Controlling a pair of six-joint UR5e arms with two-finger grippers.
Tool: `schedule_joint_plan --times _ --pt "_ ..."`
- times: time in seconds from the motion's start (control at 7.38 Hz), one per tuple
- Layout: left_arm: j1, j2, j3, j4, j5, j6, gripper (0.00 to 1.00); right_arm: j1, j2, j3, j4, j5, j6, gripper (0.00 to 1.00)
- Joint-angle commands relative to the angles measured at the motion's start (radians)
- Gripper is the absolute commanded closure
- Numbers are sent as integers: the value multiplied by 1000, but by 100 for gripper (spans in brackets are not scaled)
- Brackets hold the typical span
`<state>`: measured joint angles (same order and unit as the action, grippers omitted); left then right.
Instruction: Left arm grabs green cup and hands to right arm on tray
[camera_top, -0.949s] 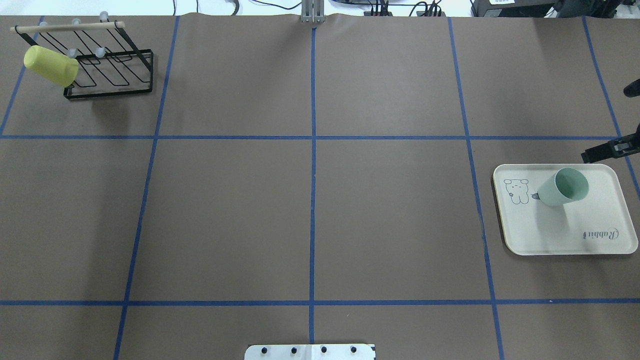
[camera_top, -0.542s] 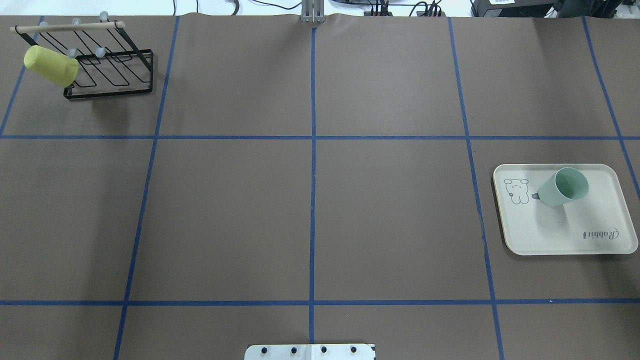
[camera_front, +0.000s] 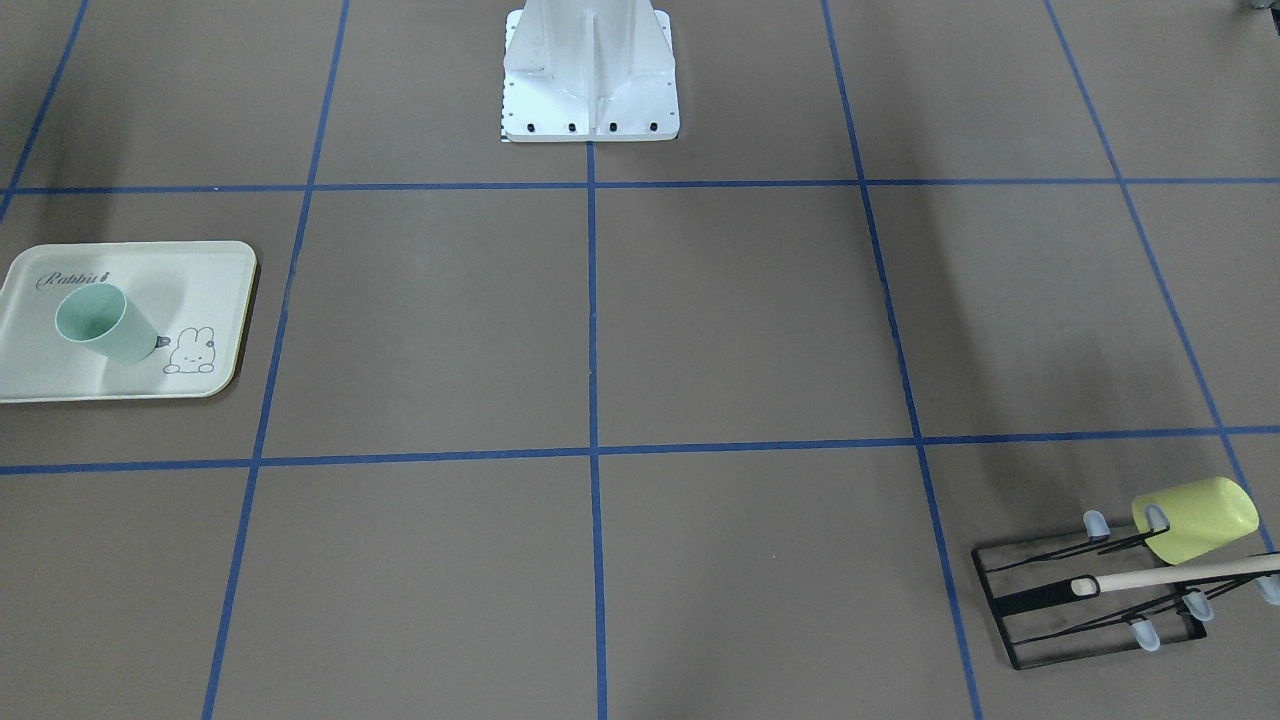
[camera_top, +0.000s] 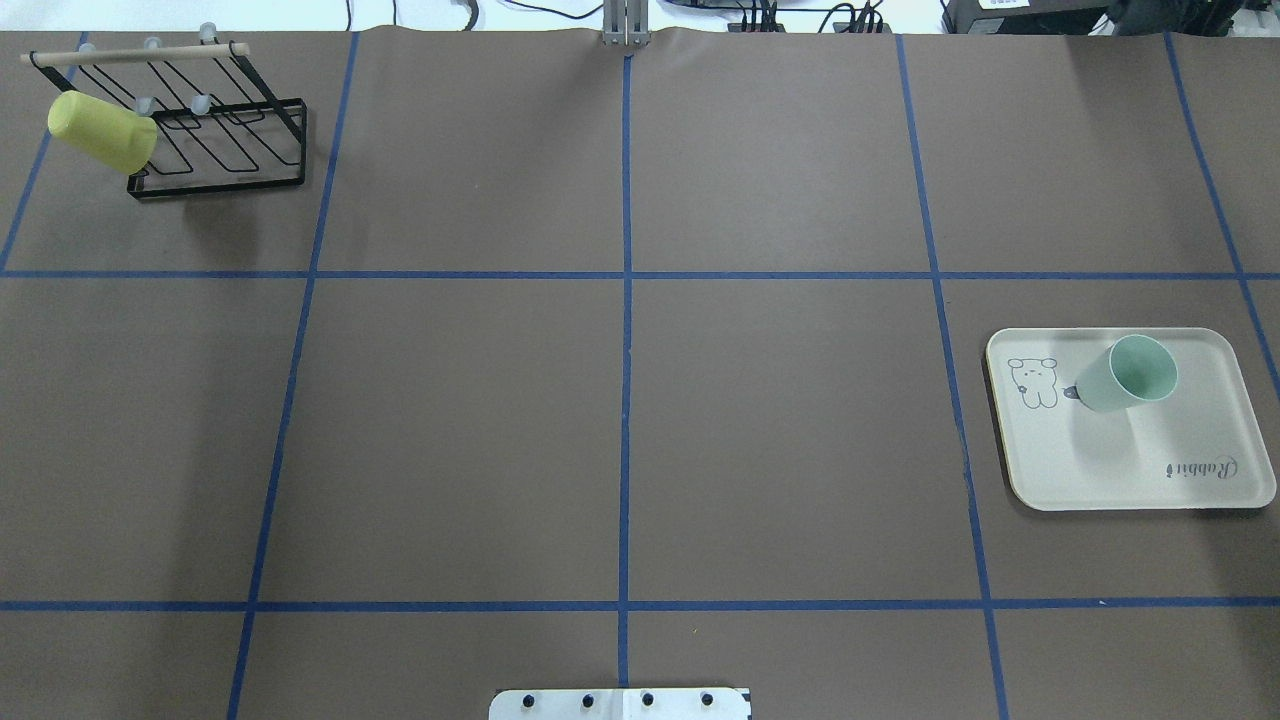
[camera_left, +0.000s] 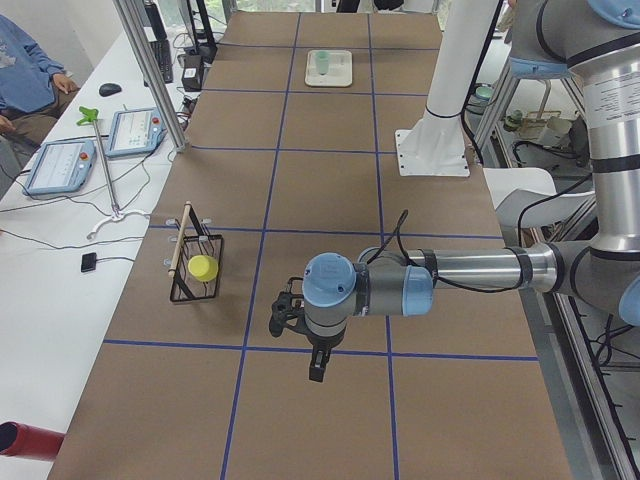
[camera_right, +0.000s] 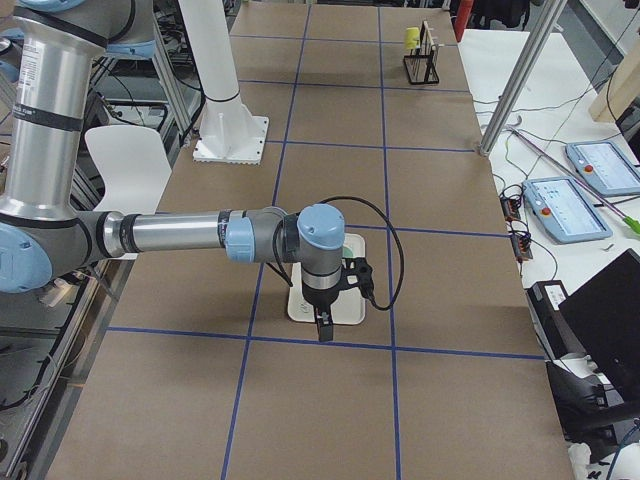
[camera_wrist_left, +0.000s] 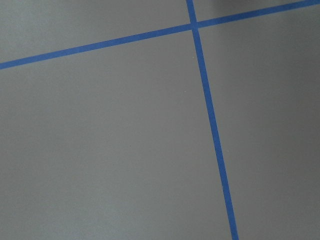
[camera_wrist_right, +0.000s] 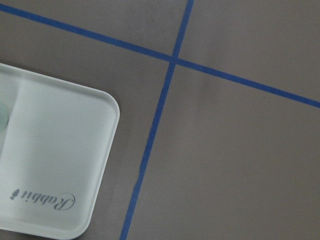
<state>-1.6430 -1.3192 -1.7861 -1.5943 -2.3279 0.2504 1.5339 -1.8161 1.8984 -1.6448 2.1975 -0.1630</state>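
Observation:
The pale mint-green cup (camera_top: 1125, 375) stands upright, mouth up, on the cream tray (camera_top: 1200, 480) at the table's right side, next to the rabbit drawing. Both also show in the front-facing view, the cup (camera_front: 105, 325) on the tray (camera_front: 200, 270). My right gripper (camera_right: 323, 325) shows only in the exterior right view, pointing down above the tray's near edge; I cannot tell if it is open. My left gripper (camera_left: 315, 365) shows only in the exterior left view, high over the table's left end, empty; I cannot tell its state. The right wrist view shows the tray's corner (camera_wrist_right: 60, 150).
A black wire rack (camera_top: 220, 140) with a wooden bar stands at the far left corner, with a yellow-green cup (camera_top: 100, 130) hung on it. The robot's white base plate (camera_top: 620, 703) is at the near edge. Blue tape lines grid the brown table.
The right gripper's black parts, seen at the overhead view's right edge above the tray 0.9 s ago, have left that view. The cup and tray have not moved.

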Motion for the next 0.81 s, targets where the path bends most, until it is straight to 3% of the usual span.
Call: schedule_joint_plan --times 0.0,0.68 --pt "0 0 4 0 -1 1 0 5 -14 -16 -44 -1 -3 0" --pt "2 -8 -5 -1 -1 0 0 5 -5 -24 -43 -4 -6 0"
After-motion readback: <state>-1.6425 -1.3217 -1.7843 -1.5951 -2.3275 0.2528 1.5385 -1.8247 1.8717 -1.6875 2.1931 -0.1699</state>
